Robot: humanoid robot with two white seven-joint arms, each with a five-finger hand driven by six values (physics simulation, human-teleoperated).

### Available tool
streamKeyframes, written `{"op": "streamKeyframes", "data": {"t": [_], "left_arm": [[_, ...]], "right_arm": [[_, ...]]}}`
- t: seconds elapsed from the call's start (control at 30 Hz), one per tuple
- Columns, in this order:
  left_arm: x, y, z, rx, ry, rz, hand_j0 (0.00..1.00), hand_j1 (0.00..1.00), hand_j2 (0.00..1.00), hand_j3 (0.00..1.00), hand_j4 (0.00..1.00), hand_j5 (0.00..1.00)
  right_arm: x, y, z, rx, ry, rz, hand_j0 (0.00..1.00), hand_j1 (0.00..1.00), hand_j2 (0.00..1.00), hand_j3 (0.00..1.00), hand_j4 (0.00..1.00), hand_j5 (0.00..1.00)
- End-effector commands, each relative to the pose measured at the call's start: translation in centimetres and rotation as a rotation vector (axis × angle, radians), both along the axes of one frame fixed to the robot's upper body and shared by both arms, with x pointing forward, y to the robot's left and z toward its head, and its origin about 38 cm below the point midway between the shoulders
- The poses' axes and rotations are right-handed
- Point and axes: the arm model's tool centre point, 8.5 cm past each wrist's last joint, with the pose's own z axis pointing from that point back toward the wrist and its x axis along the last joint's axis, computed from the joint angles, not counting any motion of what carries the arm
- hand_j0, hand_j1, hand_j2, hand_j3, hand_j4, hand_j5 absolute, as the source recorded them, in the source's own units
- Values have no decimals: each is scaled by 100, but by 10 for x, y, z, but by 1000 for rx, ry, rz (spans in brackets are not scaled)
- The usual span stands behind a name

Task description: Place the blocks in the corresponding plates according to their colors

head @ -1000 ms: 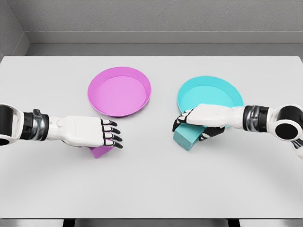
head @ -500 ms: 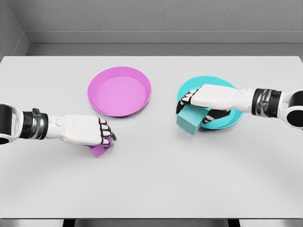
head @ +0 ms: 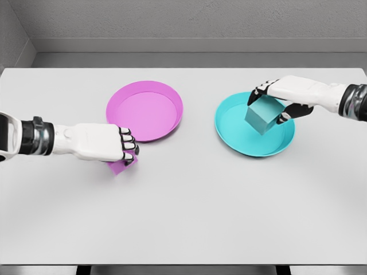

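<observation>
A magenta plate point(head: 144, 110) and a cyan plate point(head: 241, 129) lie on the pale grey table point(head: 189, 212); magenta block point(head: 119, 168), teal block point(head: 264, 114) (slightly darker than its plate), white hands with black fingertips.

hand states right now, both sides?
Left hand: shut on the pink block, low by the pink plate.
Right hand: shut on the teal block, over the teal plate.

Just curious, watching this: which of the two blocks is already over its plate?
The teal block, held in the right hand over the teal plate. The pink block sits outside the pink plate, under the left hand.
</observation>
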Motion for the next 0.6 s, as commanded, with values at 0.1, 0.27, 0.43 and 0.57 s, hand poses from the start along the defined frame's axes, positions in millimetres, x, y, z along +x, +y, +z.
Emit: {"op": "streamKeyframes", "data": {"t": [0.1, 0.27, 0.43, 0.57], "left_arm": [[9, 0, 19, -24, -35, 11, 33, 33, 33, 33, 33, 33], [30, -7, 34, -46, -66, 28, 33, 33, 33, 33, 33, 33], [61, -30, 36, -70, -79, 42, 33, 33, 33, 33, 33, 33], [85, -48, 33, -50, -80, 66, 34, 34, 34, 34, 34, 34]], "right_arm": [[15, -13, -12, 24, 39, -68, 51, 51, 51, 51, 51, 51], [23, -21, -15, 26, 50, -100, 51, 51, 51, 51, 51, 51], [23, 5, -22, 41, 62, -48, 51, 51, 51, 51, 51, 51], [23, 12, -24, 37, 67, -30, 53, 53, 53, 53, 53, 53]]}}
